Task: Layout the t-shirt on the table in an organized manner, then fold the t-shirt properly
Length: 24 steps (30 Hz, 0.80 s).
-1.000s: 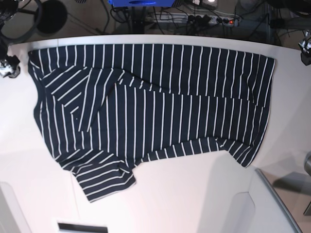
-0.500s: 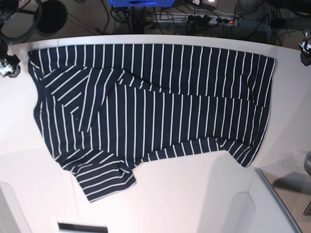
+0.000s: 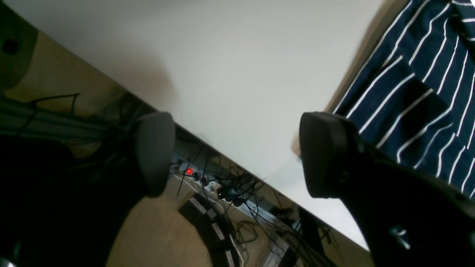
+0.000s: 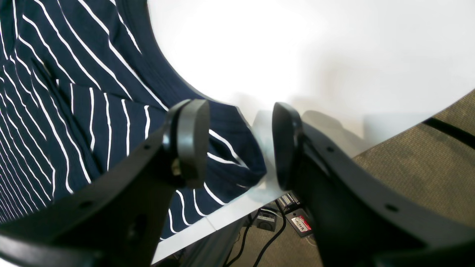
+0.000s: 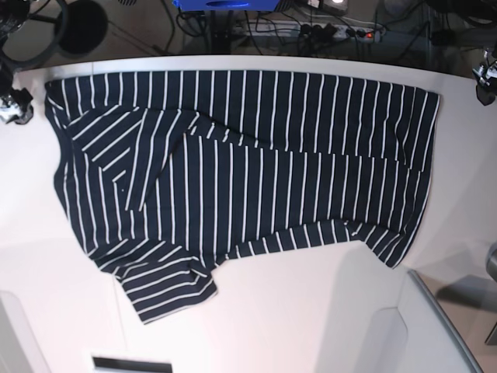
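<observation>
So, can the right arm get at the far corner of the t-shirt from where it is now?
Probably yes. The right gripper hangs with open jaws just beyond the corner of the t-shirt at the edge of the table, and nothing lies between them.

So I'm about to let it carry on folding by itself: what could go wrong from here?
The t-shirt lies right along the table's far edge, so a tug could slide it off. One sleeve is folded over the body, so folding now would likely trap creases. Both the left gripper and the right gripper hang open at the far corners, near the edge; a low grasp might catch the rim.
</observation>
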Tool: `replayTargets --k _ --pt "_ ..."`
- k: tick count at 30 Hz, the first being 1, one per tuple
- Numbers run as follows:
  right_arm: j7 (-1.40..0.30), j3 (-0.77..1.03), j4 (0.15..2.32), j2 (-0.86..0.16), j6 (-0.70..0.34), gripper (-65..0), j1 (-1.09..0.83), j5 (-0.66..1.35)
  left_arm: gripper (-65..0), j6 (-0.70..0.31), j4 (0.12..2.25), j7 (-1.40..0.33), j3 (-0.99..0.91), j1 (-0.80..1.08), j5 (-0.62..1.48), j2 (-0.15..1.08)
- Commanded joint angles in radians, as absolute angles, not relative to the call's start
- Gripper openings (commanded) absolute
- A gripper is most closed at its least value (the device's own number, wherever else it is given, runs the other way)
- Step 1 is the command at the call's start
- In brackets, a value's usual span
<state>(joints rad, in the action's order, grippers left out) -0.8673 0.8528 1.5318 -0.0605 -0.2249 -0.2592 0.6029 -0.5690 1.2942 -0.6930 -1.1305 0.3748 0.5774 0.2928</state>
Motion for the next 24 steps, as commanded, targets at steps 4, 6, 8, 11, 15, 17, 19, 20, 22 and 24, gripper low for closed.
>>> replayTargets --k 4,6,8,11,15,17,19,20,22,24 --pt "-0.851 0.855 1.552 -0.077 -0.232 -38.4 -0.252 0.619 -14.6 -0.573 1.313 -0.668 -1.113 0.378 0.595 0.312" --pt "-0.852 0.854 1.552 -0.077 -0.232 -38.4 -0.245 0.619 -14.8 -0.575 1.313 -0.668 -1.107 0.38 0.595 0.315" --pt "-0.854 0.854 1.552 -0.076 -0.232 -38.4 -0.243 0.618 -14.8 -0.575 1.313 -0.668 -1.104 0.38 0.595 0.315" --pt "-0.854 0.854 1.552 -0.076 -0.234 -38.4 -0.242 0.618 -14.8 -0.575 1.313 -0.668 -1.102 0.38 0.595 0.315" --pt "-0.851 0.854 1.552 -0.079 -0.234 -38.4 -0.24 0.618 -15.0 -0.575 1.313 -0.667 -1.102 0.378 0.595 0.315" --pt "-0.852 0.852 1.552 -0.084 -0.234 -38.4 -0.231 0.618 -15.0 -0.575 1.314 -0.667 -1.104 0.378 0.595 0.317" --pt "-0.857 0.852 1.575 -0.093 -0.234 -38.4 -0.213 0.615 -18.1 -0.575 1.323 -0.667 -1.104 0.367 0.595 0.318" --pt "-0.857 0.852 1.595 -0.099 -0.234 -38.4 -0.209 0.618 -22.1 -0.575 1.339 -0.667 -1.104 0.358 0.59 0.317" --pt "-0.871 0.852 1.643 -0.099 -0.234 -38.6 -0.203 0.618 -34.2 -0.575 1.372 -0.667 -1.102 0.354 0.59 0.314" --pt "-0.895 0.848 1.682 -0.097 -0.234 -38.7 -0.199 0.618 -48.7 -0.575 1.386 -0.668 -1.101 0.346 0.591 0.312"
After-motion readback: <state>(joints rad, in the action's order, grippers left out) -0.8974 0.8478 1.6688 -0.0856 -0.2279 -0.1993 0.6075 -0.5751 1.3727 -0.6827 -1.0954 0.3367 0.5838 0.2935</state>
